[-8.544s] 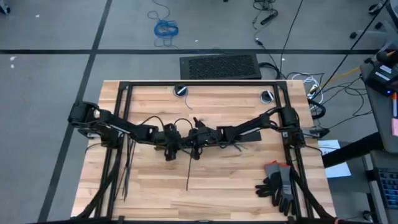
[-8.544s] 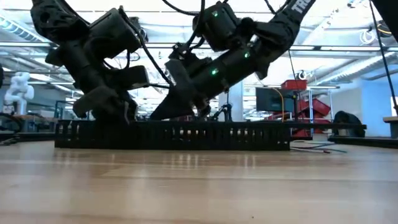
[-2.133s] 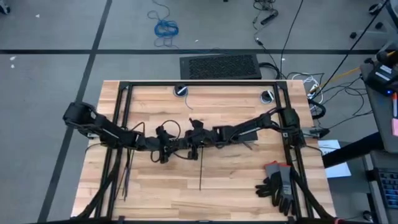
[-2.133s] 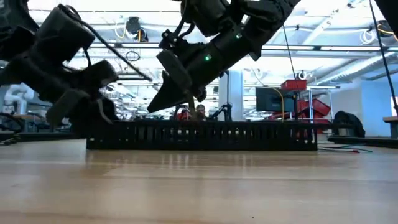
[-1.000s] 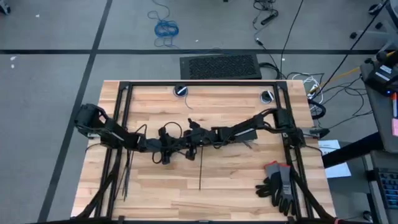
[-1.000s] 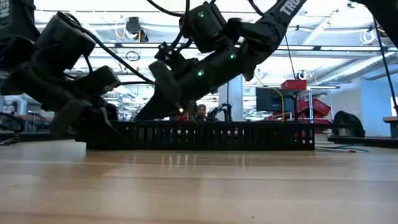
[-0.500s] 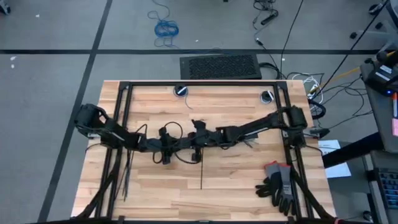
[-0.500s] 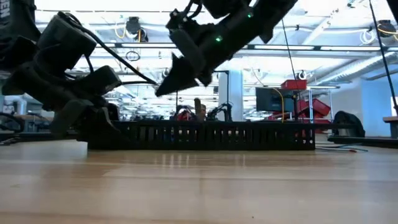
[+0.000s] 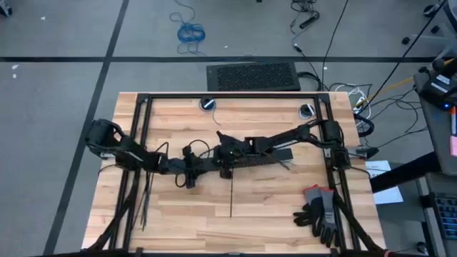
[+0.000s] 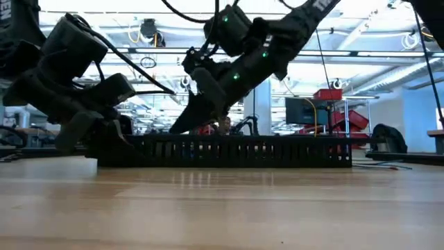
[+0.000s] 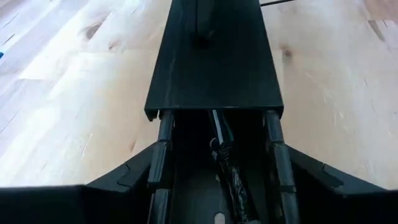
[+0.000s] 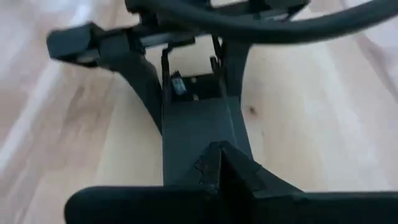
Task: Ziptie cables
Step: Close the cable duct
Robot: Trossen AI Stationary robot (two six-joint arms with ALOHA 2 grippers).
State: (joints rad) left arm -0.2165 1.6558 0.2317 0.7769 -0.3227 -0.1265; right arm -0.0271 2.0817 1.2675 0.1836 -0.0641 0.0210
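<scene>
At the centre of the high view, over the table [image 9: 278,221], the two grippers meet along a long black bar [image 9: 260,158]. The left gripper [image 9: 189,171] sits at the bar's left end. In its wrist view its fingers [image 11: 160,155] are spread to the bar's width and set against its sides, so I judge it to be clamping the bar.

The cables [image 11: 219,134] show only there, as a pale strand and a dark bundle lying in the channel between those fingers.

A moment ago the right gripper [image 10: 182,125] was lifted clear above the bar in the low view; now its tip has dropped back to the bar's top edge, left of centre. Its own wrist view shows the fingers pressed to a point over the bar. Whether anything is pinched between them is not visible.

One of the zipties [image 9: 230,194] runs as a thin line from just below that gripper toward the lower edge of the frame, its place unchanged. More strips [image 9: 146,203] lie at lower left.

The dip suggests another try at threading or cinching, and no closed loop is visible yet.
</scene>
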